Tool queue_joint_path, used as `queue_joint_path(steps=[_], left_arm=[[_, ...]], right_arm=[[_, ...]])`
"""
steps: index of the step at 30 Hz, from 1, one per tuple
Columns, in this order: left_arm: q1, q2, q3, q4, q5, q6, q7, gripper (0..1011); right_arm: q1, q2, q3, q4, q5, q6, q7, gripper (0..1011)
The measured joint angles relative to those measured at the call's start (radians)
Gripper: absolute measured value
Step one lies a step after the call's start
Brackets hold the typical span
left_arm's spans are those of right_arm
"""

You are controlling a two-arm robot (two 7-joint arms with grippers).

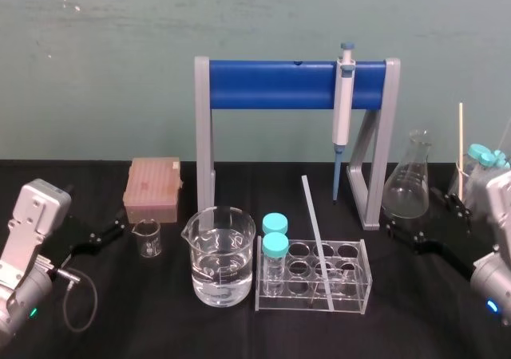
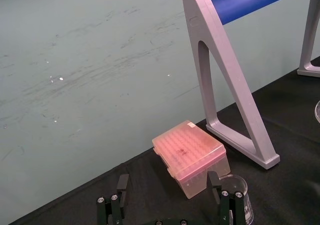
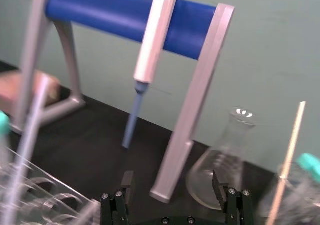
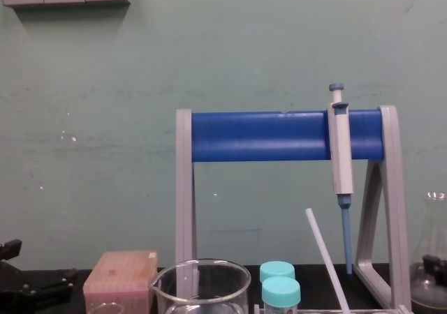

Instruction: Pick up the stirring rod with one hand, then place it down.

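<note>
**Desk:** Where is the stirring rod?

**Me:** I see the stirring rod (image 1: 317, 239) just right of centre in the head frame. Its lower end is down in the clear tube rack (image 1: 363, 251) and its upper end is free above the rack. It doesn't lie flat. It leans, running up-frame with a slight drift left. The chest view shows the same tilt, the top leaning left, in front of the blue-barred stand (image 1: 271, 85).

**Desk:** Claws?

**Me:** The right claw (image 3: 173, 182) sits at the right edge of the head frame, near the flask (image 1: 409, 183). Its fingers are spread wide with nothing between them. The left claw (image 2: 168, 185) is at the lower left edge, by the pink tip box (image 2: 190, 157), equally wide and empty.

**Desk:** Which arm do you take?

**Me:** The right, I'd judge. From it the rod lies to frame-left, with only the rack's end between them. From the left claw, the big water beaker (image 1: 219, 255) and two capped tubes (image 1: 275, 235) block the way.

**Desk:** Approach?

**Me:** The free upper stretch looks like the place to take it, with the fingers set across the rod's tilt. The pipette (image 1: 343, 104) hangs just behind, so I'd keep clear of its tip. I'd lift along the rod's own line, so it doesn't catch the rack.
</note>
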Motion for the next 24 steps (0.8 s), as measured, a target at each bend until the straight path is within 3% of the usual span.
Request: queue_joint_path(steps=[3, 4, 7, 11, 17, 24], left_arm=[[0.0, 0.0, 0.0, 0.0, 0.0, 0.0, 0.0, 1000], [0.0, 0.0, 0.0, 0.0, 0.0, 0.0, 0.0, 1000], [0.0, 0.0, 0.0, 0.0, 0.0, 0.0, 0.0, 1000], [0.0, 0.0, 0.0, 0.0, 0.0, 0.0, 0.0, 1000], [0.0, 0.0, 0.0, 0.0, 0.0, 0.0, 0.0, 1000], [0.0, 0.0, 0.0, 0.0, 0.0, 0.0, 0.0, 1000]], right_arm=[[-0.016, -0.004, 0.044, -0.064, 0.121, 0.08, 0.074, 1000], [-0.016, -0.004, 0.044, -0.064, 0.121, 0.08, 0.074, 1000], [-0.023, -0.012, 0.07, -0.12, 0.221, 0.149, 0.155, 1000], [-0.022, -0.021, 0.077, -0.158, 0.285, 0.205, 0.225, 1000], [0.01, -0.024, 0.041, -0.173, 0.299, 0.275, 0.275, 1000], [0.09, -0.059, -0.015, -0.11, 0.262, 0.329, 0.275, 1000]])
